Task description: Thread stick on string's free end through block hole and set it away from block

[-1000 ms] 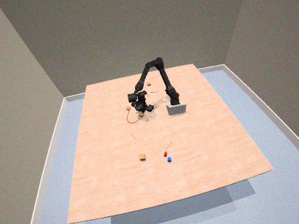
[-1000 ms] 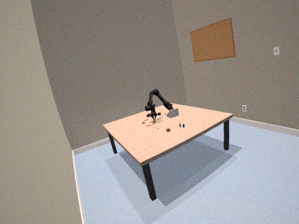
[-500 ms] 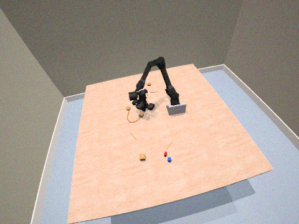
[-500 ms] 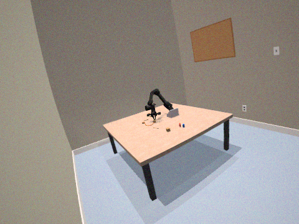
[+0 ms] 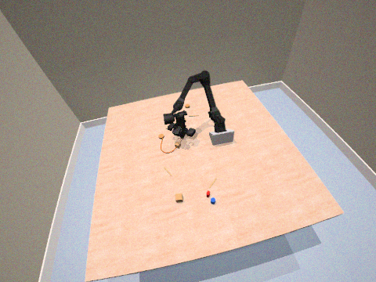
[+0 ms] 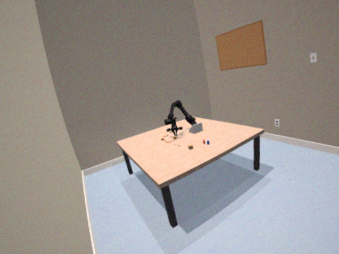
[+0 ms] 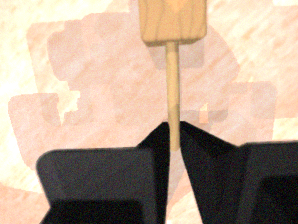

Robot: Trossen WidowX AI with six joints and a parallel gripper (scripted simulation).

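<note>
In the wrist view my gripper is shut on the near end of the thin wooden stick. The stick runs straight away from the fingertips into the wooden block at the top edge, and its far end is hidden there. In the top view the gripper hangs low over the table just behind the small block. The orange string curves from the block to the round wooden button. In the exterior view the gripper is at the string.
A second wooden cube, a red piece and a blue piece lie toward the front. Loose sticks lie between. Another round button lies behind the arm. The grey arm base stands to the right.
</note>
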